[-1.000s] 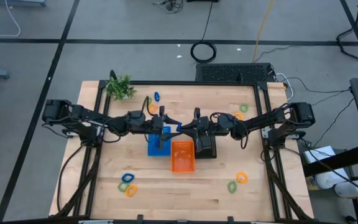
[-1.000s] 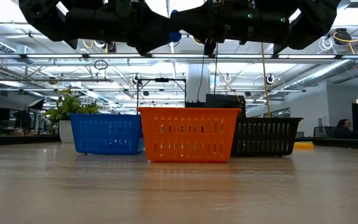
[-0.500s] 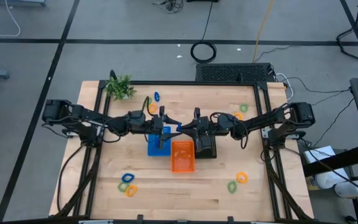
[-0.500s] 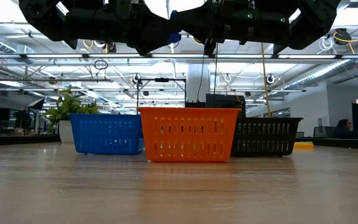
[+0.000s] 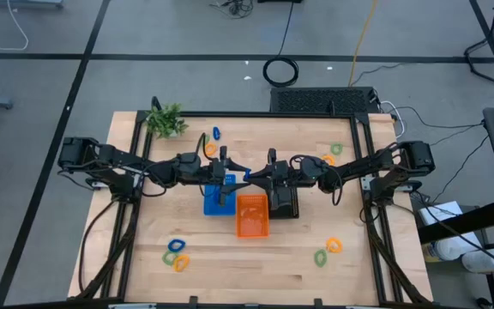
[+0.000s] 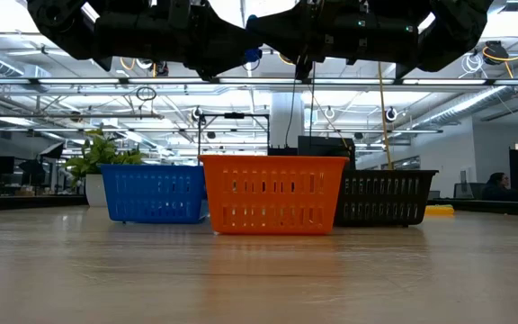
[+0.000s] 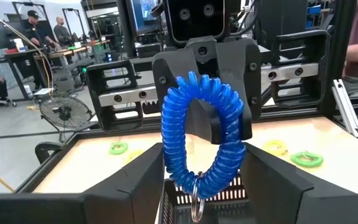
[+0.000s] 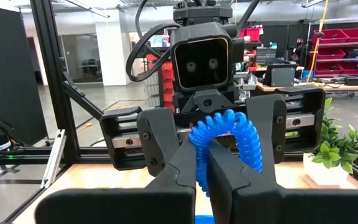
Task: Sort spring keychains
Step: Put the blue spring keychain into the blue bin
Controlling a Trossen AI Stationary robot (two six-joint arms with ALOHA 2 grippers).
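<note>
A blue spring keychain (image 7: 201, 137), a coiled loop with a metal ring (image 7: 194, 208) hanging from its bottom, stands upright in the air above the baskets, between my two grippers (image 5: 247, 175). My left gripper (image 7: 204, 186) comes from the table's left and has closed on the loop. My right gripper (image 8: 202, 158) comes from the right, facing it, and is shut on the same loop. More spring keychains lie on the table: far left (image 5: 213, 139), far right (image 5: 333, 153), near left (image 5: 176, 253) and near right (image 5: 327, 251). My left gripper has the loop's lower half (image 7: 174, 174) between its two fingers, one on each outer side. The fingers point level from the table's left. The loop stands upright and narrowed, clear of the baskets. My right gripper pinches one side strand of the loop (image 8: 199, 149) between its fingertips, pointing about level from the table's right. The rest of the loop arches over its fingers (image 8: 229, 118).
Under the grippers stand a blue basket (image 5: 214, 202), an orange basket (image 5: 251, 216) and a black basket (image 5: 283, 202), side by side. A potted green plant stands at the far left corner. The metal frame (image 5: 135, 172) runs along the table's sides.
</note>
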